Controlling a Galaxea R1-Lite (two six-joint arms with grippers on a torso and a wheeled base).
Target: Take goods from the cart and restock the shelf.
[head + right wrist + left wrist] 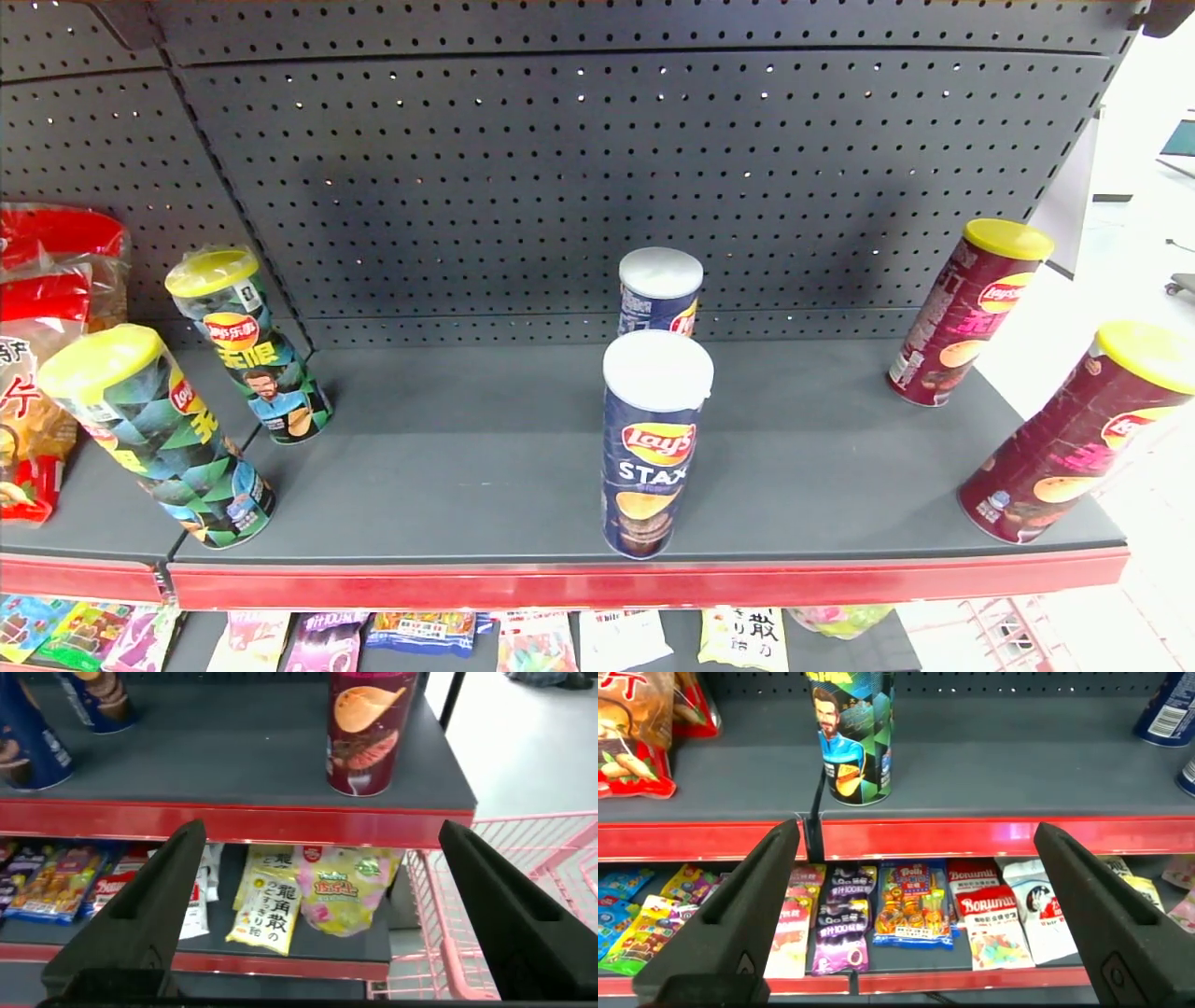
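Note:
On the dark shelf (pixel 485 448) stand chip cans: two teal ones with yellow lids at the left (pixel 159 439) (pixel 250 345), two blue ones with white lids in the middle (pixel 651 443) (pixel 658 294), two maroon ones with yellow lids at the right (pixel 966 313) (pixel 1074 439). My left gripper (pixel 915 933) hangs open and empty in front of the shelf's red edge (pixel 971 838), below a teal can (pixel 854 733). Lower than the red edge, my right gripper (pixel 322 924) is open and empty near a maroon can (pixel 369 728). The pink cart (pixel 425 933) is beside it.
Red snack bags (pixel 37 355) fill the shelf section at the far left. The lower shelf holds several candy and snack packets (pixel 915 905) (pixel 276 905). The cart's pink wire (pixel 1008 625) shows at the lower right, with open floor beyond the shelf's right end.

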